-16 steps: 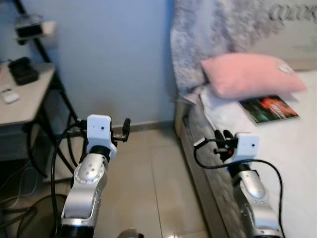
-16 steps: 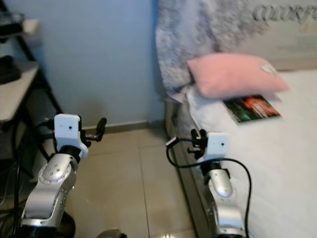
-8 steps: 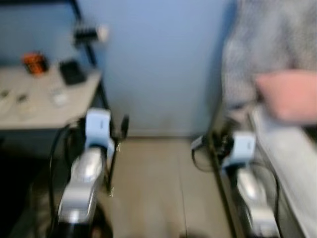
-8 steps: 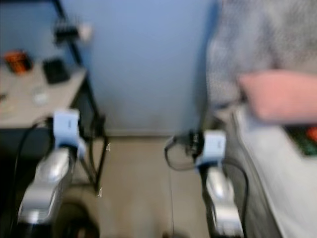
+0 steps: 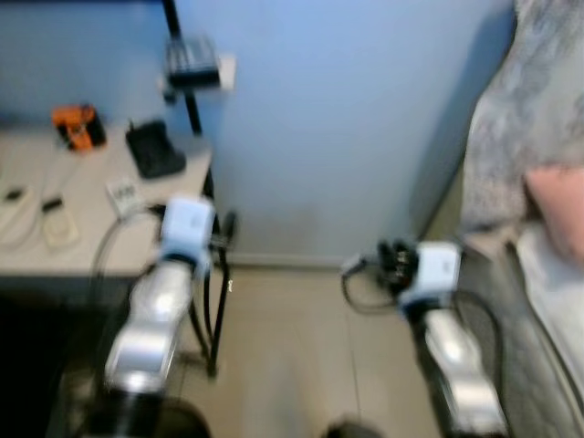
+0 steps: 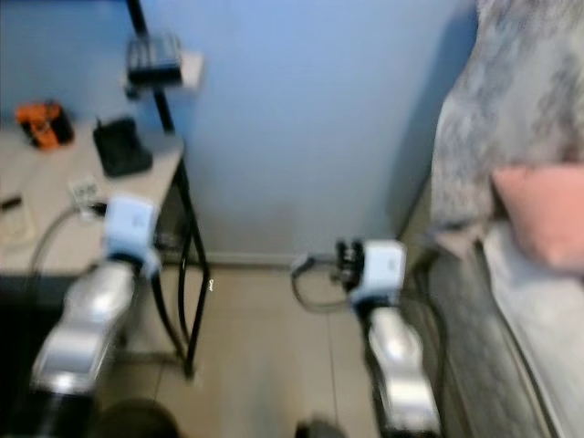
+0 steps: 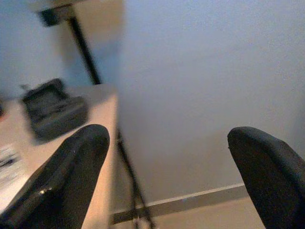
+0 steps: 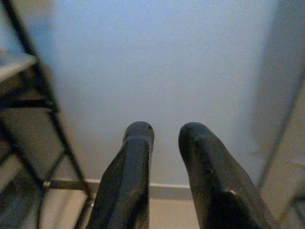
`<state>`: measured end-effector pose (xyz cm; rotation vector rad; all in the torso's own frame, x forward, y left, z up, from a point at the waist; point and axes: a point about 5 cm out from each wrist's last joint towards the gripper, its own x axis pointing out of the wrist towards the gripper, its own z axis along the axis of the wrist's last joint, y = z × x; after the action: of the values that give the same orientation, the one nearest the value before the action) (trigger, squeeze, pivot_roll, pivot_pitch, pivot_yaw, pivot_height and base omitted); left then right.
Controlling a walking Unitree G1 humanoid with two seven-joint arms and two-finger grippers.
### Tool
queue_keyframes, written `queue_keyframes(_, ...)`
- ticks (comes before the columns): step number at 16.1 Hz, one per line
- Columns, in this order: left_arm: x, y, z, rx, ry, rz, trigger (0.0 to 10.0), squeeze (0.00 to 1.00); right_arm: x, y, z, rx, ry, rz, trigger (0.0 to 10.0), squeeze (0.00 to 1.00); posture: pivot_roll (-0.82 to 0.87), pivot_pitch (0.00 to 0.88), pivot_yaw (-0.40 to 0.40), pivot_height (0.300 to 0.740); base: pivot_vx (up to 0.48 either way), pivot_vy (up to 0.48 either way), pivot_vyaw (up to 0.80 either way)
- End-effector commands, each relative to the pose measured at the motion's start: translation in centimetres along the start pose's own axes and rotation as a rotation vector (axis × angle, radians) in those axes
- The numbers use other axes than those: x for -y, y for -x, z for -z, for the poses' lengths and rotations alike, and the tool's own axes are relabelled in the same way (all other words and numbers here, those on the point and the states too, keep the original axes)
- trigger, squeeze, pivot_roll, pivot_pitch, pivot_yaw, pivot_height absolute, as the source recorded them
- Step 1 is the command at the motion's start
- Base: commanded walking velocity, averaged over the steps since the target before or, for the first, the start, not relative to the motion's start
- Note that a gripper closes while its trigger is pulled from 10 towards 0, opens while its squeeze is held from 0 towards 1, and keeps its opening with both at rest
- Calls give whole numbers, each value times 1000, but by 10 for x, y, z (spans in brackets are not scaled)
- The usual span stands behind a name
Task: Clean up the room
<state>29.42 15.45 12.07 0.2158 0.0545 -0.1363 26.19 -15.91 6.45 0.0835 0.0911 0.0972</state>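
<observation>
The head views are blurred. A pale matte counter [image 5: 82, 242] on thin black metal legs carries an orange object [image 5: 75, 126], a black boxy case [image 5: 153, 153] and small white items. The left tool [image 7: 167, 157] hangs beside its edge, fingers spread wide, empty. The right tool [image 8: 164, 138], rounded fingers nearly together and empty, faces the smooth blue wall [image 5: 347, 119]. A soft pink pillow [image 6: 543, 214] lies on the bed [image 6: 538, 319], right of it.

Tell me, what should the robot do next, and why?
Probably keep turning toward the desk, since clutter sits there: an orange thing and a black case. The left hand is open and holds nothing; the right hand is nearly closed, also holding nothing.
</observation>
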Motion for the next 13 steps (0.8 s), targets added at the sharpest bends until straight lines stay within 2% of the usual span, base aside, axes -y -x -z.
queue_keyframes(1,-8,2,0,10,-1,-17,10000,0,-3,-1,-4,19,-3,-8,10000,0,28,0,14,710,315,-360,0)
queue_keyframes(8,-6,1,2,-8,2,-5,10000,0,-5,-2,-4,21,-1,-18,10000,0,32,0,11,710,316,-351,0)
queue_keyframes(10,-9,3,0,17,31,-22,10000,0,-5,-2,-3,22,-1,-20,10000,0,34,0,14,710,0,0,0)
queue_keyframes(11,-11,4,-3,39,69,-33,10000,0,-6,-1,-4,24,-3,-20,10000,0,34,0,14,710,0,424,0)
queue_keyframes(13,-12,6,-1,24,147,-64,10000,0,-5,1,-4,38,-13,-19,10000,0,35,0,13,710,351,326,0)
